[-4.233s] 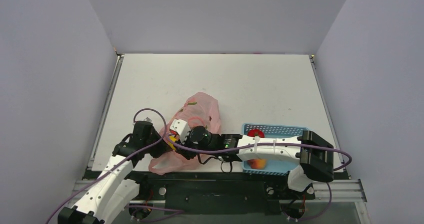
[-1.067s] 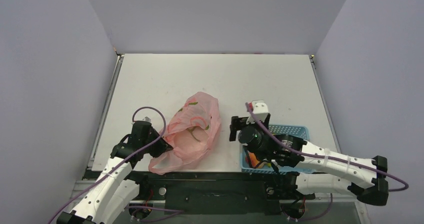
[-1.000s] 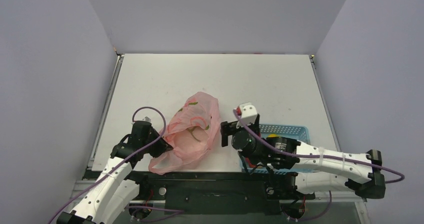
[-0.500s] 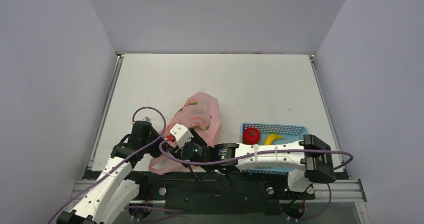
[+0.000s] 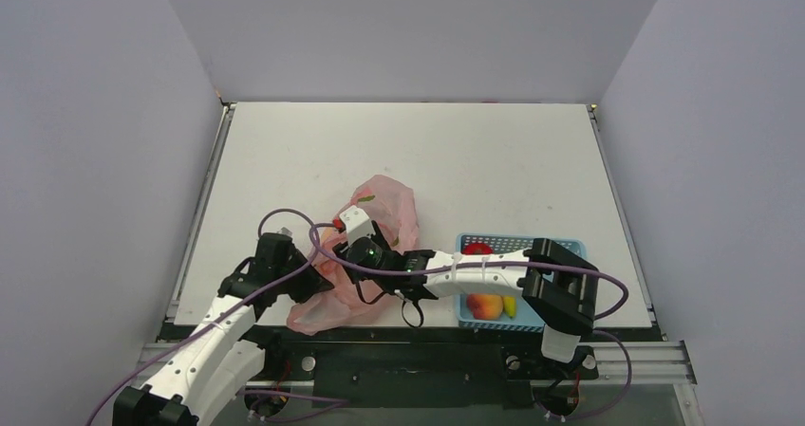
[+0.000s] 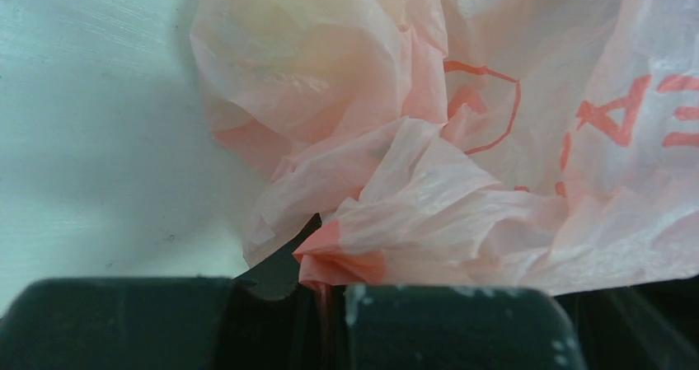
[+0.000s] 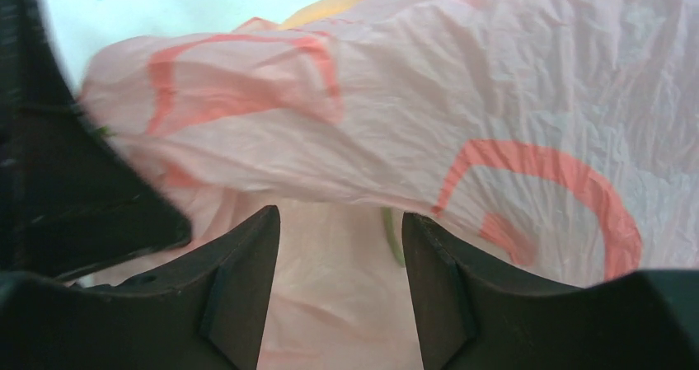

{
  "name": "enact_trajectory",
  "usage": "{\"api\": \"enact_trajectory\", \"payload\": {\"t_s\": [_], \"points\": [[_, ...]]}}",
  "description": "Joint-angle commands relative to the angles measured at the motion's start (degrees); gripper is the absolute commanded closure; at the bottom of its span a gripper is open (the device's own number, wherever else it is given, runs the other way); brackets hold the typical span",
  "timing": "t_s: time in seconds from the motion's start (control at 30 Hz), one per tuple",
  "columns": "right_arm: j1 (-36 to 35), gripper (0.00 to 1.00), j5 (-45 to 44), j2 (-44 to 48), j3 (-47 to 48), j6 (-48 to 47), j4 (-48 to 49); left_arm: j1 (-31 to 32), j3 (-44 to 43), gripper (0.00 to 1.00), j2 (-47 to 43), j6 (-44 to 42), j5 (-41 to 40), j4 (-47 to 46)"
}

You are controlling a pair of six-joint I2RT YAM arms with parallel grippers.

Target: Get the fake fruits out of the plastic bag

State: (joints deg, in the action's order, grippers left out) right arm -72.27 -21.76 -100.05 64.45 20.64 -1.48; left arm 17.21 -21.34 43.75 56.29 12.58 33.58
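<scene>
The pink plastic bag (image 5: 380,219) lies crumpled near the table's front. My left gripper (image 5: 306,280) is shut on a fold of its edge (image 6: 346,259). My right gripper (image 5: 340,246) reaches in at the bag's mouth from the right. Its fingers (image 7: 247,292) stand apart with only the bag's film (image 7: 511,98) beyond them, and nothing is gripped. A yellowish shape (image 7: 326,11) shows through the film; I cannot tell which fruit it is. A red tomato (image 5: 477,250), a peach (image 5: 486,305) and a banana (image 5: 511,305) lie in the blue basket.
The blue perforated basket (image 5: 560,248) stands right of the bag at the front edge, and my right arm (image 5: 475,276) stretches across it. Purple walls enclose the white table (image 5: 427,151) on three sides. A metal rail runs along its left edge.
My right arm has swung left from over the basket to the bag's mouth, its jaws widening on the way. A banana now lies in the basket. The left gripper keeps its hold.
</scene>
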Motion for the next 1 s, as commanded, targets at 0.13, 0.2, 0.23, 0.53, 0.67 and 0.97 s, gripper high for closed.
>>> {"api": "enact_trajectory", "payload": {"t_s": [0.13, 0.2, 0.23, 0.53, 0.67, 0.97], "points": [[2.42, 0.49, -0.60, -5.39, 2.15, 3.90, 4.41, 0.19, 0.99, 1.00, 0.40, 0.50, 2.03, -4.96], [2.54, 0.52, -1.84, -6.27, 1.73, 5.40, 4.71, 0.19, 1.37, 1.00, 0.49, 0.71, 2.32, -5.47], [2.81, 0.55, -2.23, -6.64, 1.52, 6.32, 5.07, 0.19, 1.56, 1.00, 0.56, 0.74, 2.39, -5.75], [5.28, 0.61, -3.22, -9.25, -1.24, 10.31, 9.97, 0.81, 2.59, 1.00, 0.72, 0.98, 2.58, -6.35], [6.53, 0.61, -2.04, -10.85, -1.73, 10.41, 11.94, 1.14, 2.62, 1.00, 0.72, 0.94, 2.41, -6.38], [8.48, 0.60, 0.12, -13.87, -1.64, 8.99, 13.86, 1.46, 2.90, 1.00, 1.64, 0.93, 2.40, -6.92]]}}
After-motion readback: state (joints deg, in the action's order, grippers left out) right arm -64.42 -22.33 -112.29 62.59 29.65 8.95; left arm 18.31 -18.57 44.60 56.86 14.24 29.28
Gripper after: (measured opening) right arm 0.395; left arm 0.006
